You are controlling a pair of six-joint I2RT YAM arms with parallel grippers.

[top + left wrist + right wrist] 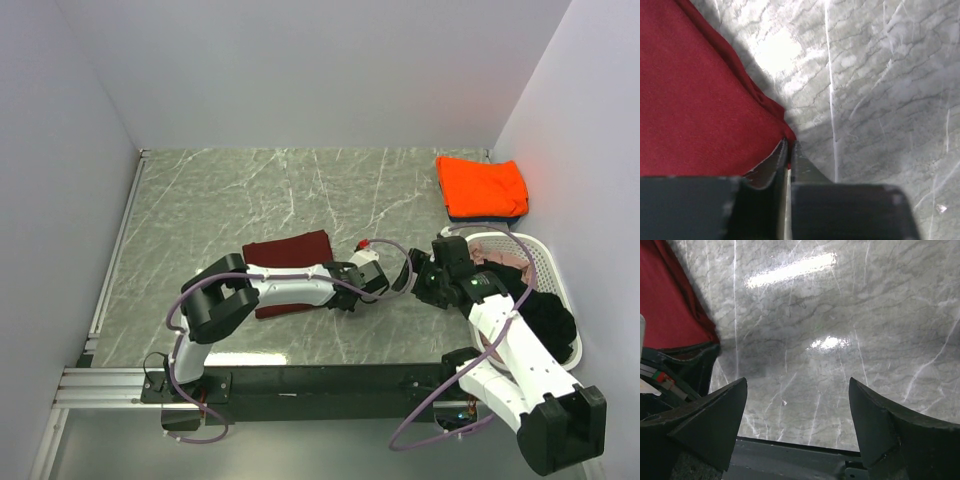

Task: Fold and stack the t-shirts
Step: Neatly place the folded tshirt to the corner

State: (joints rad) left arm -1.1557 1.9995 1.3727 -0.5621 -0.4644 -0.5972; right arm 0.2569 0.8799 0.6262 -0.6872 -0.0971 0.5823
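My left gripper (789,150) pinches maroon t-shirt (690,100) corner at jaw tips, likely to pull fold over. Right gripper (797,410) jaws wide, only table (840,315) between.

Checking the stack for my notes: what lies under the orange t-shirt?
A dark blue t-shirt, only its near edge showing beneath the orange t-shirt. Anything lower is covered.

white perforated basket (553,270) on the grey marbled table (230,200) (far right, near front)
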